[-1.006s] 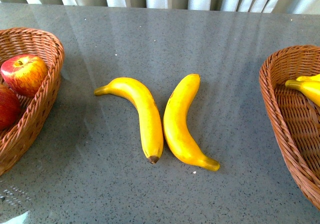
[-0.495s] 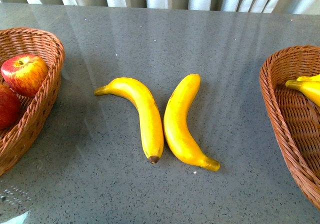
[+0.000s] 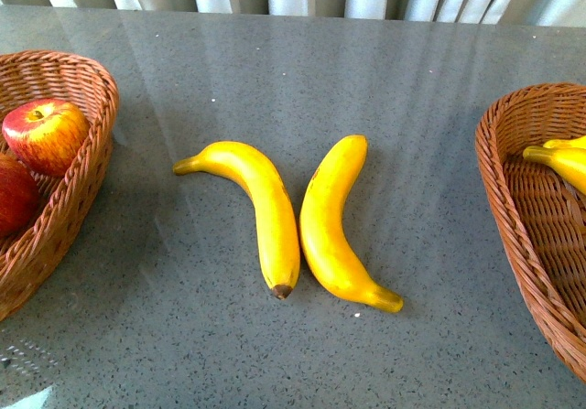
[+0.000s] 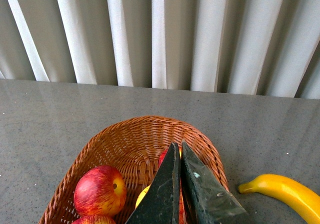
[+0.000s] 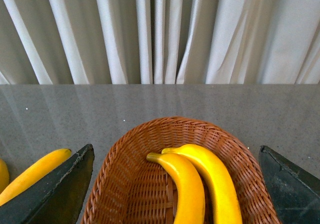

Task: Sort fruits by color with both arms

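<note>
Two yellow bananas lie side by side mid-table, the left one [image 3: 252, 203] and the right one [image 3: 331, 226]. Two red apples [image 3: 44, 134] [image 3: 14, 194] sit in the left wicker basket [image 3: 87, 166]. Two bananas [image 3: 560, 160] lie in the right wicker basket [image 3: 513, 199]. Neither arm shows in the front view. My left gripper [image 4: 179, 146] is shut and empty above the apple basket [image 4: 145, 129], with an apple [image 4: 99, 190] beside it and more red fruit partly hidden behind its fingers. My right gripper [image 5: 175, 147] is open and empty above the basket [image 5: 125, 154] holding two bananas [image 5: 185, 184].
Pale curtains hang behind the table's far edge [image 3: 293, 11]. The grey speckled table [image 3: 293, 80] lies between the two baskets. One table banana shows in the left wrist view [image 4: 285, 191] and two in the right wrist view [image 5: 35, 174].
</note>
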Tool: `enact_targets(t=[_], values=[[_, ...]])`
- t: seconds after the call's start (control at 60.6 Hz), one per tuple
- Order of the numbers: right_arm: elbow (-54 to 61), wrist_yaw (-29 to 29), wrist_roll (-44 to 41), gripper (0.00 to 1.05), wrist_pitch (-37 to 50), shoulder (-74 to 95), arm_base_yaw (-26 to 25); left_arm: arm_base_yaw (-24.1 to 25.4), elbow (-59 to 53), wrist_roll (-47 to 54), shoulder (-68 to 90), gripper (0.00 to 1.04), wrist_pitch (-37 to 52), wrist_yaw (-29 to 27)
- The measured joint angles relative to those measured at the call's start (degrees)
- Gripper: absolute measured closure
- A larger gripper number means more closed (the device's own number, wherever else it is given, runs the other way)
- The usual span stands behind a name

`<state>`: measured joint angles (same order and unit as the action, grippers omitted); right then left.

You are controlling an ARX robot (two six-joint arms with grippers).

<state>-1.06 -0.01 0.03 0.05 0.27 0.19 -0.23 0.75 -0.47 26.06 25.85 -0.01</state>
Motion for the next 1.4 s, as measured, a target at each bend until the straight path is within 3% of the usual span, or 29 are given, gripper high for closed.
enact_targets(t=[0.775,0.858,1.187,1.319,1.402], values=[[0.00,0.00,0.00,0.09,0.02,0.00,0.00,0.00,0.00,0.00,-16.09,1.03,-15.85,0.02],[0.00,0.02,0.00,0.09,0.02,0.00,0.00,0.00,0.02,0.02,-24.04,1.03,-25.31,0.02],[0.00,0.02,0.00,0.09,0.00,0.00,0.00,0.07,0.02,0.02,-25.11,1.03,-25.88,0.00],[0.00,0.02,0.00,0.09,0.00,0.00,0.00,0.07,0.00,0.02,-25.11,0.81,-25.88,0.00],[0.00,0.02,0.00,0.09,0.00,0.00,0.00,0.07,0.02,0.02,-25.11,0.59,-25.88,0.00]])
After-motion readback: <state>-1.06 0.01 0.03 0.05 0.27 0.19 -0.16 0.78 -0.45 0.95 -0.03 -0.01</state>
